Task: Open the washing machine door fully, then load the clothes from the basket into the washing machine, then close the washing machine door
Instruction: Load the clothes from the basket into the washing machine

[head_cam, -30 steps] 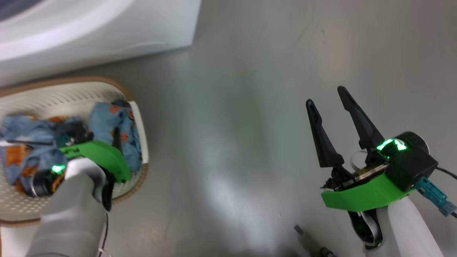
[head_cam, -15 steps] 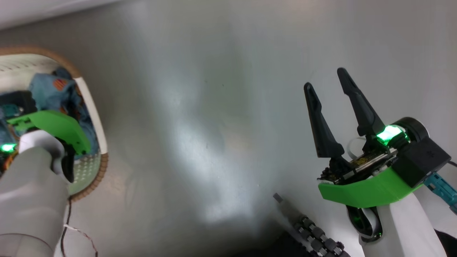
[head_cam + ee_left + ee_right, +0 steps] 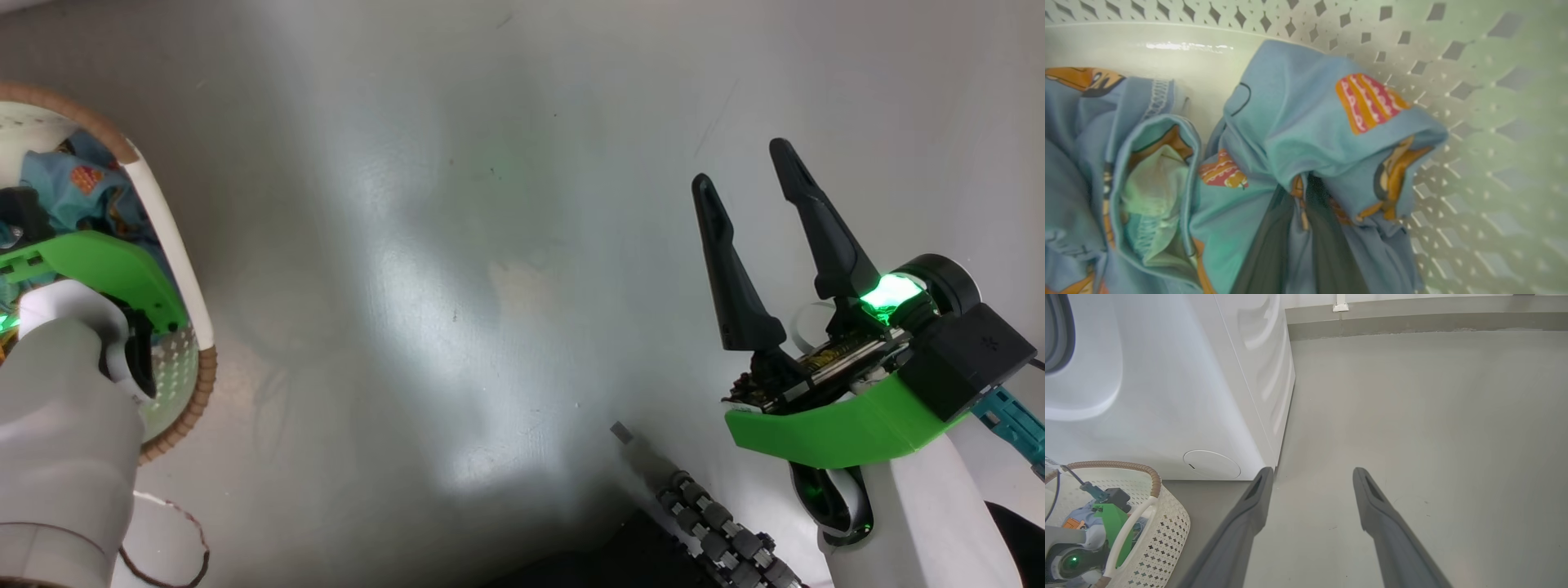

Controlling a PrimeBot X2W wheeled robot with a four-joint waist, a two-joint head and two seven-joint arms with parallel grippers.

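Observation:
In the left wrist view my left gripper [image 3: 1301,191] is down inside the basket [image 3: 1453,61], its two dark fingers pinched together on a fold of the light-blue printed clothes [image 3: 1298,122]. The head view shows the basket's brown rim [image 3: 167,229] at the far left, with clothes [image 3: 65,184] inside and my left arm's green wrist cover [image 3: 90,265] over them. My right gripper [image 3: 741,166] hangs open above bare floor, nothing between its fingers [image 3: 1311,472]. The white washing machine [image 3: 1167,396] stands behind the basket [image 3: 1163,522]. The washing machine door is only partly in view.
Grey floor [image 3: 457,286] spreads between the basket and my right arm. A thin cable [image 3: 163,555] lies on the floor near the left forearm. A dark ribbed part of my base [image 3: 718,523] shows at the bottom. A wall skirting [image 3: 1412,318] runs along the far side.
My left gripper's fingers have closed on the clothes in the basket. The head camera has swung right, so the basket sits further left in the picture. The right gripper stays open.

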